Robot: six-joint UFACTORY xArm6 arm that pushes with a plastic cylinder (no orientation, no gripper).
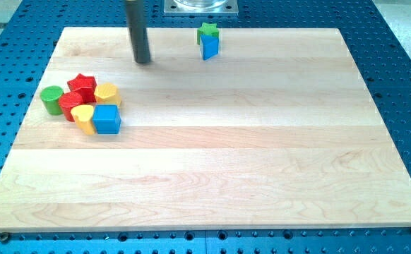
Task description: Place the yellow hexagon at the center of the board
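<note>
open board lies between my tip and the yellow hexagon, hemmed leftward by the red star.

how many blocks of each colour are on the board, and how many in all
red: 2, a red star and a second red block
yellow: 2, the yellow hexagon and a yellow heart-like block
green: 2, a green cylinder and a green star
blue: 2, a blue cube and a second blue block
total: 8
my tip touches none of them.
</note>
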